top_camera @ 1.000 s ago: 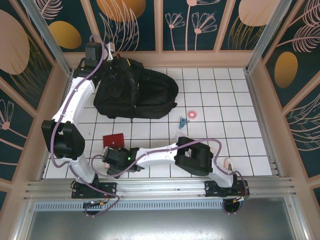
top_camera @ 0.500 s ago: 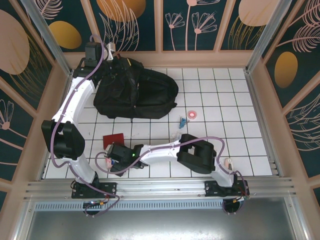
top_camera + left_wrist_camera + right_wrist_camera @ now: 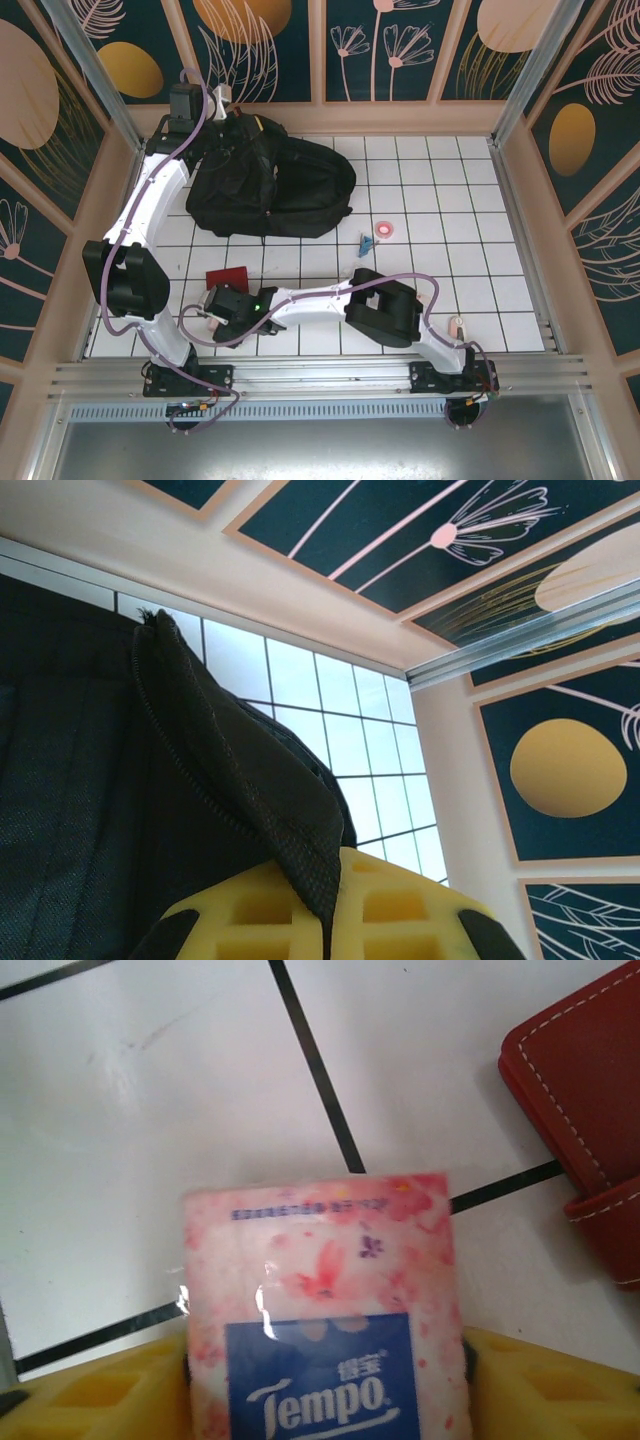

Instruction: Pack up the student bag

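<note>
Student bag (image 3: 280,190) pinched by left claw (image 3: 328,905); right claw (image 3: 325,1395) around tissue pack (image 3: 320,1280), grip unclear.

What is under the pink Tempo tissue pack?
White tiled table shows around the tissue pack, with a dark grid line running beneath it. The patch directly under it is covered.

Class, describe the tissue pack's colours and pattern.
Tissue pack: pink blossom print with a blue label; best in the right wrist view.
</note>
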`<control>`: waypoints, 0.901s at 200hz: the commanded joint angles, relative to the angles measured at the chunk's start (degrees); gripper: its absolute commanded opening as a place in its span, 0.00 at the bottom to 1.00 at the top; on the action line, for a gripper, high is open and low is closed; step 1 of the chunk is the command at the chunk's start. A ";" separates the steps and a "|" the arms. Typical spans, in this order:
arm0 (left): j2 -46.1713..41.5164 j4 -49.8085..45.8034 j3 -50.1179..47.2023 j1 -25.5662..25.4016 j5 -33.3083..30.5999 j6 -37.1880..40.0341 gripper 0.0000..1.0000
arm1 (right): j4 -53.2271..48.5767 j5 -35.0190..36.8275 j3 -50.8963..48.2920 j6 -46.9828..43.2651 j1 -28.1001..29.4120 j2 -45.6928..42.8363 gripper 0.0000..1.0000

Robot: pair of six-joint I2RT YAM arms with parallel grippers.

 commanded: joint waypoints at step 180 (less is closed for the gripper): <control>-2.65 3.79 3.11 0.62 2.55 -1.12 0.06 | 11.72 -4.71 -27.79 14.62 -29.66 -45.59 0.51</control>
